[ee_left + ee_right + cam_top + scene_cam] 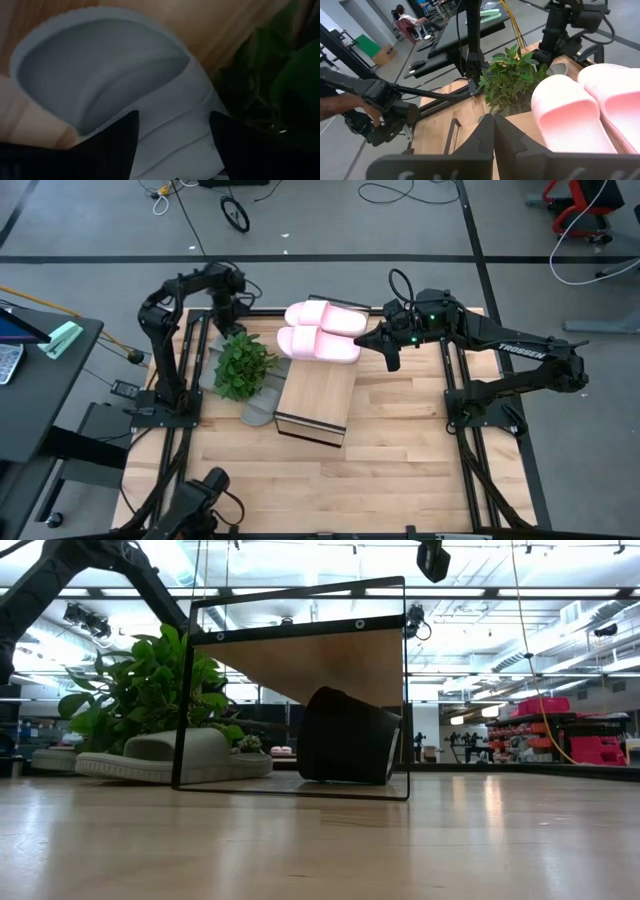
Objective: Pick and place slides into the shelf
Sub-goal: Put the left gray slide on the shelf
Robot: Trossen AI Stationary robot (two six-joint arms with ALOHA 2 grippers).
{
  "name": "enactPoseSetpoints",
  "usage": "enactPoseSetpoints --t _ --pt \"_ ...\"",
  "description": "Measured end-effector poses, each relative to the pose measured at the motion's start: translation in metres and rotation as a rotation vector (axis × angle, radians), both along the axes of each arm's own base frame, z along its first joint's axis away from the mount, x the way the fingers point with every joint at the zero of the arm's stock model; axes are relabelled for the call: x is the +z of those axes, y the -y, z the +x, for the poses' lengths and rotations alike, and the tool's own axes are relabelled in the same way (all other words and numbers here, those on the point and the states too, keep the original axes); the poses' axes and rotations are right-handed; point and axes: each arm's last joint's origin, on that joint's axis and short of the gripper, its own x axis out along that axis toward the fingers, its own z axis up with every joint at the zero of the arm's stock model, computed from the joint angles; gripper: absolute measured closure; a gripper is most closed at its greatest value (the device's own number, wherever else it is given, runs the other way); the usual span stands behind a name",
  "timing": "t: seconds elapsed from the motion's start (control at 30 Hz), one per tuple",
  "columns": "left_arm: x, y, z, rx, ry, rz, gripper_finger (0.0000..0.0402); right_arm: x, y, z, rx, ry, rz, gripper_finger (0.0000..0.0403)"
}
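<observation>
Left claw spread over grey slide on bench beside plant. Pink slides lie atop shelf. Right claw pressed together, empty. Foam likely light, squashy, grippy — pinch wide top band.

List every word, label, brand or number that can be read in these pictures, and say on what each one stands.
"TROSSEN": white letters on the right arm, in the high view.
No other text can be read: the pink slides, the grey slide, the shelf and the plant show none.
</observation>
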Motion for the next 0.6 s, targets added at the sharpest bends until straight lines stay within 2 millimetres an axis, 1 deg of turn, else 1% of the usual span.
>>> enactPoseSetpoints --t 0.13,0.23,0.47,0.6 --pt "0.001 0.002 0.006 -0.116 -0.017 0.028 0.0150 0.000 0.000 0.000 0.001 0.000 0.002 0.0397" --pt "0.004 0.005 0.009 -0.173 0.010 0.034 0.0165 0.000 0.000 0.000 -0.003 0.000 0.019 0.0397" --pt "0.005 0.005 0.012 -0.170 0.028 0.035 0.0214 0.000 0.000 0.000 -0.007 0.000 0.038 0.0397" --pt "0.006 -0.004 0.019 -0.153 0.064 0.126 0.0223 0.000 0.000 0.000 -0.013 -0.001 0.057 0.0397"
